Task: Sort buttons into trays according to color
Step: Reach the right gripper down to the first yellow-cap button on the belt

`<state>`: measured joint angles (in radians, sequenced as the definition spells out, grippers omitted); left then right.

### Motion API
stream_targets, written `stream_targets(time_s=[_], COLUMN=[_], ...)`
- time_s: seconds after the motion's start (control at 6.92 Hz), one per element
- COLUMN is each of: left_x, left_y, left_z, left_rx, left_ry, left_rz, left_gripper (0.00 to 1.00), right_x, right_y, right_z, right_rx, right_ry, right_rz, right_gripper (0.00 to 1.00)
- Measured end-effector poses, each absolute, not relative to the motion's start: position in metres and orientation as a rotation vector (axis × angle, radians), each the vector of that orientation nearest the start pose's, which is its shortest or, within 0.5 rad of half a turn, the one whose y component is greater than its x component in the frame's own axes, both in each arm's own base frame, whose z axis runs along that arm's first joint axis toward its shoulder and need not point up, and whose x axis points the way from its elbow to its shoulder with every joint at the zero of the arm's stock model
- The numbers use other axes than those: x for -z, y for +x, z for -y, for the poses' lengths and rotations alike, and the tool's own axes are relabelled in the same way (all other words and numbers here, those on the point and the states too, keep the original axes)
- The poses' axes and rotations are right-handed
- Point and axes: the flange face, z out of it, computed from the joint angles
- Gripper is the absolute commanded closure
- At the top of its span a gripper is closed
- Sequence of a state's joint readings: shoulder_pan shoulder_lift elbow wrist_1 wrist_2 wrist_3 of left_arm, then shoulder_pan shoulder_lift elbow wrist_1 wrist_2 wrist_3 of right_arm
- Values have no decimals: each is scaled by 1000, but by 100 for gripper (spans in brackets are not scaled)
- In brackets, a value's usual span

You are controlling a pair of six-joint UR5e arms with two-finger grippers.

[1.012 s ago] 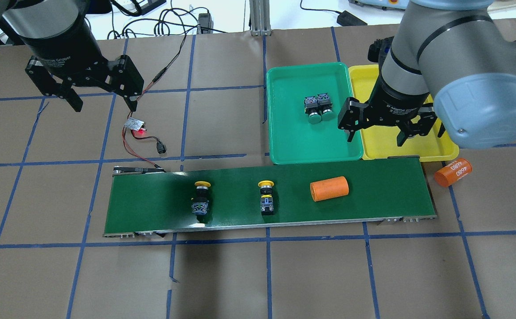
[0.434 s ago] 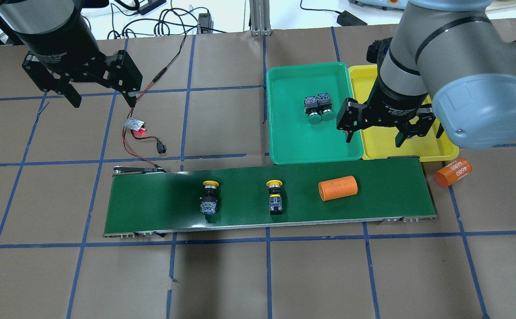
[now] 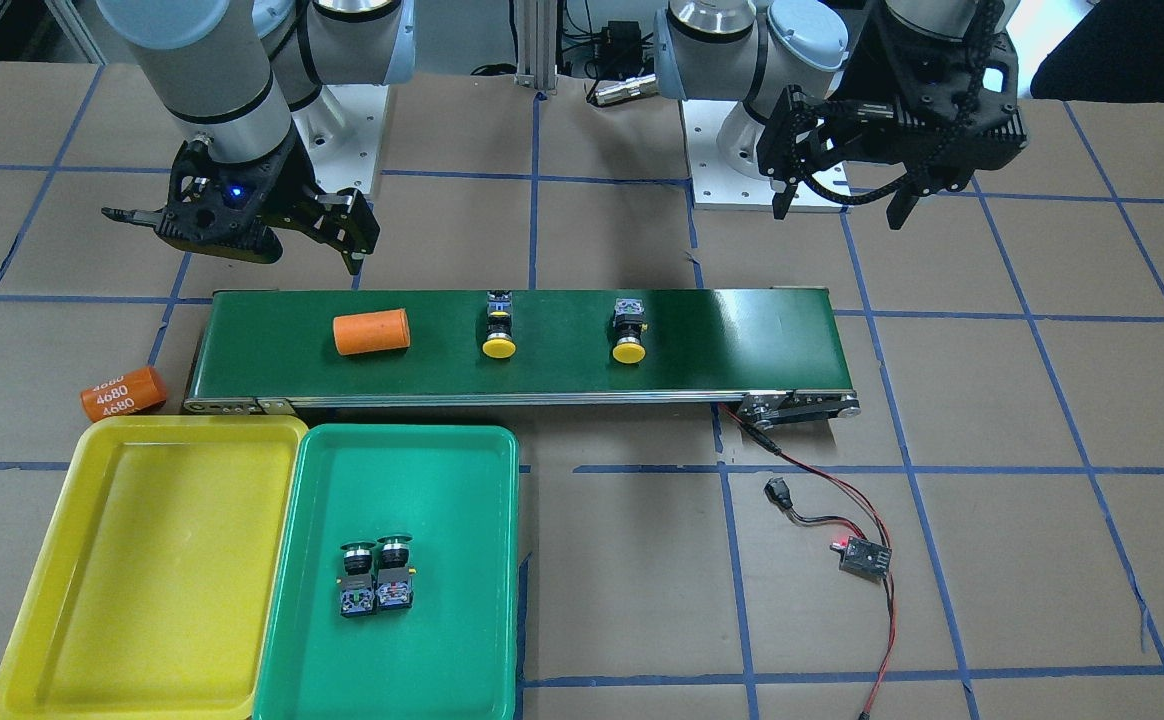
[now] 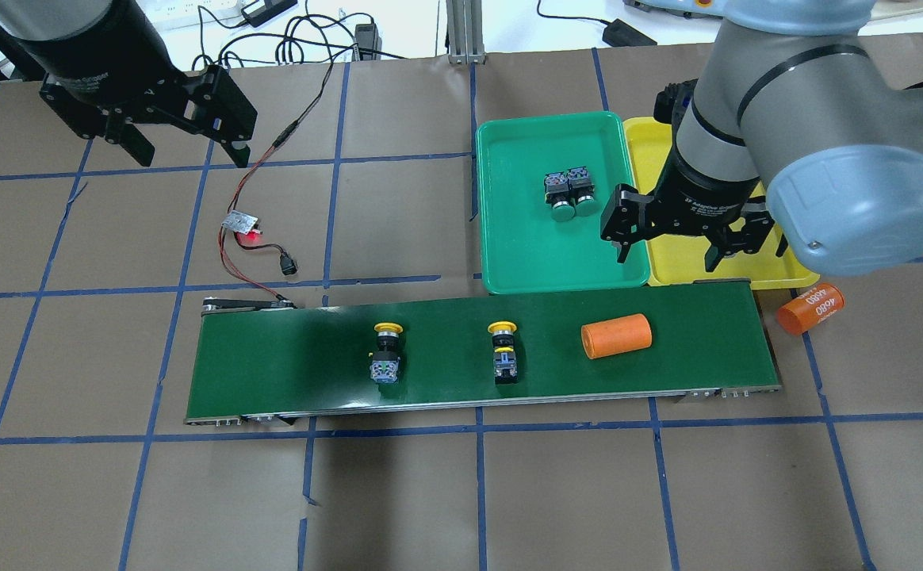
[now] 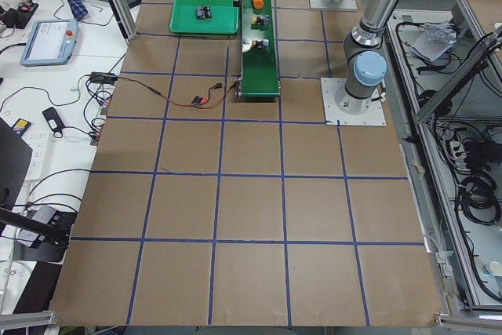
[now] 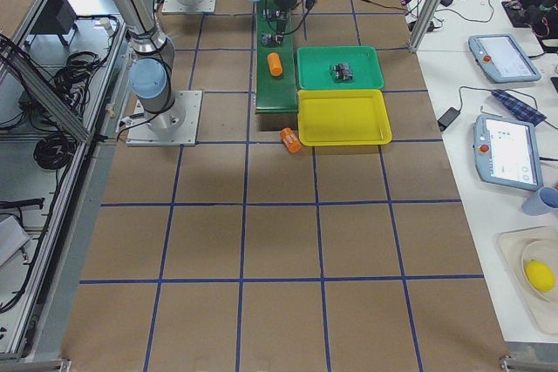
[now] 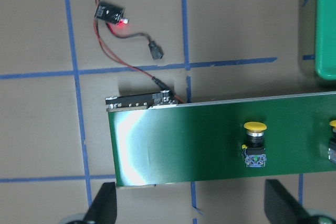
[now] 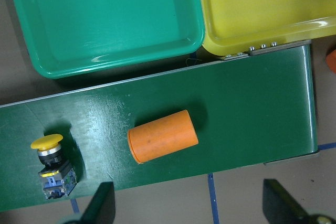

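Left gripper (image 4: pixel 189 152) raised near left end of conveyor belt (image 4: pixel 271 357), jaws spread wide, empty. On belt: two yellow buttons (image 4: pixel 386 353) (image 4: pixel 503 354) lying down (caps toward trays), then orange cylinder (image 4: pixel 616 336). Green tray (image 4: pixel 525 262): two green buttons (image 4: pixel 561 194) (image 4: pixel 583 190) touching. Right gripper (image 4: pixel 668 255) raised near belt's right end, jaws wide, empty. Yellow tray (image 4: pixel 652 155) rightmost.

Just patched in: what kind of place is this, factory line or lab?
Most likely a robotics lab test cell, not a factory: the table is papered brown with a blue tape grid, the conveyor belt is a short tabletop one, and a teach pendant lies on a side bench.
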<state>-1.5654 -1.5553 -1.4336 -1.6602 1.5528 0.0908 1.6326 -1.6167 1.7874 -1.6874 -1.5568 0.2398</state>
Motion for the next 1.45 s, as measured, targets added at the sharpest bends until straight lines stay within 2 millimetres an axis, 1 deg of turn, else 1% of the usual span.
stream_targets(time_s=[0.14,0.29,0.43,0.58,0.72,1.16,1.45], left_x=[-555,-555,-557,-559,-560,-558,-558], left_y=[-129,-124,-120,-118,-117,-117,-116], left_z=[488,489,491,493,495,497,497], left_rx=[100,87,81,67,41,16,16], left_ry=[125,103,85,75,72,37,20], left_rz=[-3162,-3168,-3168,-3166,-3164,-3165,-3162], left_gripper=[0,0,0,0,0,0,0], right_x=[-414,-413,-409,-402,-392,-344,-316], right_y=[165,173,185,196,204,231,248], right_z=[453,452,451,448,445,429,429], right_rx=[-73,-69,-71,-85,-96,-70,-102], right_ry=[304,295,264,244,257,252,255], right_rz=[-3116,-3112,-3113,-3116,-3116,-3114,-3123], right_gripper=[0,0,0,0,0,0,0])
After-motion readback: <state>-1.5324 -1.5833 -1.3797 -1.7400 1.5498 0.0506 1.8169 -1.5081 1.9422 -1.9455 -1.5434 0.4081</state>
